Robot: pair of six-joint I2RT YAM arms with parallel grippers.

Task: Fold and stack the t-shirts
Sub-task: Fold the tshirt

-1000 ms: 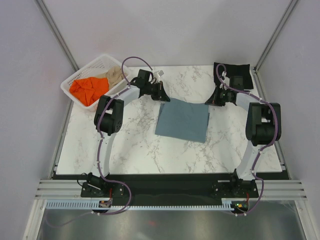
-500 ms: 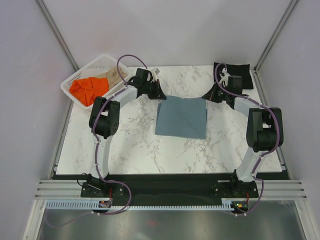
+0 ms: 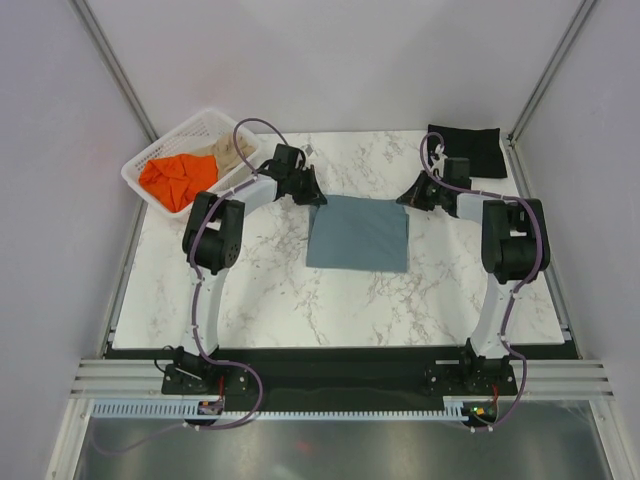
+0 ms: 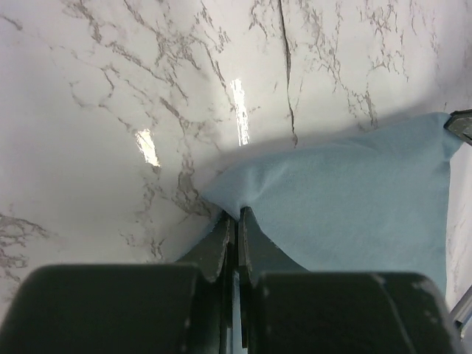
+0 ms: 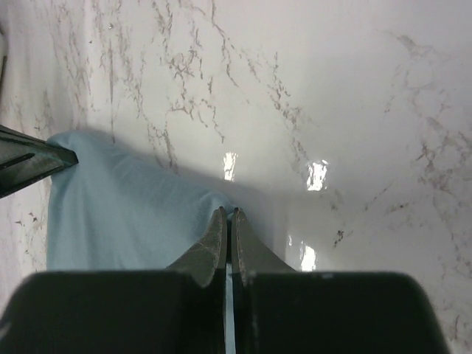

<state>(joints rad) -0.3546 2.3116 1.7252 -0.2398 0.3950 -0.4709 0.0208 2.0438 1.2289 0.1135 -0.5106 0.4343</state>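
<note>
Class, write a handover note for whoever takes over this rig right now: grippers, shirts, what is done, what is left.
Grippers: the left gripper is shut on the blue-grey shirt at its far left corner; the right gripper is shut on its far right corner.
Things: the blue-grey shirt lies mid-table as a folded rectangle. The black shirt lies flat at the far right corner. The orange shirt and beige shirt lie crumpled in the basket.
Left: probably finish this fold, stack, then the basket's two.

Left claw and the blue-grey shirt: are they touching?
Touching. The left wrist view shows the left claw pinched shut on a corner of the blue-grey shirt, with the cloth running right into the closed tips.
</note>
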